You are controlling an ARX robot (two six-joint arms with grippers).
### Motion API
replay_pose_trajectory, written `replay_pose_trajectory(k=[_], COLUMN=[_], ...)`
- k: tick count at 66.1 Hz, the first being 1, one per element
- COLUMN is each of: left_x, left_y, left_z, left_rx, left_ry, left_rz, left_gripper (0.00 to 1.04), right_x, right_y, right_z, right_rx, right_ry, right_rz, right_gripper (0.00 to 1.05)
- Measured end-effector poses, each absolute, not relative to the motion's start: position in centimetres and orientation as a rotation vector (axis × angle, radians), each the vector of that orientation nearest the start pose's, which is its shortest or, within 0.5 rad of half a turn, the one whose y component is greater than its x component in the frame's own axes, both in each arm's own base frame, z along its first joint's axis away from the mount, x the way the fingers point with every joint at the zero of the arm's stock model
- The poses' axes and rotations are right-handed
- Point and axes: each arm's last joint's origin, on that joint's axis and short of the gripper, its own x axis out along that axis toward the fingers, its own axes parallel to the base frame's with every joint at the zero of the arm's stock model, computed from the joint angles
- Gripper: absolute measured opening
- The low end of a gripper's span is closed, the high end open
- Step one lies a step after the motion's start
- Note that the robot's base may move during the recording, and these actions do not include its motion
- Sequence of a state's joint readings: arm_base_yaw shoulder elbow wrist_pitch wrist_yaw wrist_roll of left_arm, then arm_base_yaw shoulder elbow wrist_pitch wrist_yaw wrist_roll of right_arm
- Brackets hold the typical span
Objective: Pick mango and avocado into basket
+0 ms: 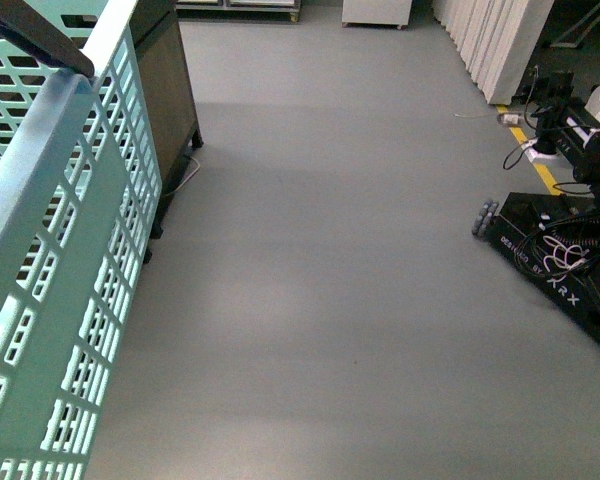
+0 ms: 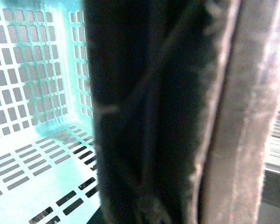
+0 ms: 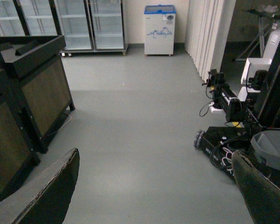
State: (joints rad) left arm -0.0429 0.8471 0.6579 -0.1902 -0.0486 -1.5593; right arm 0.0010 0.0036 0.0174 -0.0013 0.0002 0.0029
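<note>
The light teal basket [image 1: 50, 300] fills the left of the front view, lifted and tilted, its dark handle [image 1: 40, 40] at the top left corner. In the left wrist view my left gripper [image 2: 191, 154] is shut on the basket; dark, blurred surfaces block most of the picture, and the slotted teal wall and bottom [image 2: 32, 93] show beside them with no fruit on the part I see. My right gripper [image 3: 154, 196] is open over bare grey floor, one finger [image 3: 46, 196] at each side and nothing between them. The mango and the avocado are out of view.
A dark wooden cabinet [image 1: 170, 90] stands just behind the basket. Another black ARX robot base [image 1: 560, 250] with cables sits on the floor at the right. White panels [image 1: 500, 40] line the far right. Glass-door fridges [image 3: 84, 23] and a small white freezer [image 3: 159, 28] stand at the back.
</note>
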Motion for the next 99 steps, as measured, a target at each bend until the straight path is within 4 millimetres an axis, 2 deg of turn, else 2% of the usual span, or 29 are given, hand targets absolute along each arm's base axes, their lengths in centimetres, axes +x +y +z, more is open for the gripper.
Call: replay_pose_trajectory(k=[99], left_x=[18.67], left_y=[-0.64], left_z=[27.89], left_rx=[-1.519], left_ry=[0.292], left_rz=[0.299], left_gripper=[0.14], right_x=[9.68], right_y=[0.01], right_z=[16.91], right_rx=[0.002], right_ry=[-0.013], right_rz=[0.002], right_gripper=[0.96])
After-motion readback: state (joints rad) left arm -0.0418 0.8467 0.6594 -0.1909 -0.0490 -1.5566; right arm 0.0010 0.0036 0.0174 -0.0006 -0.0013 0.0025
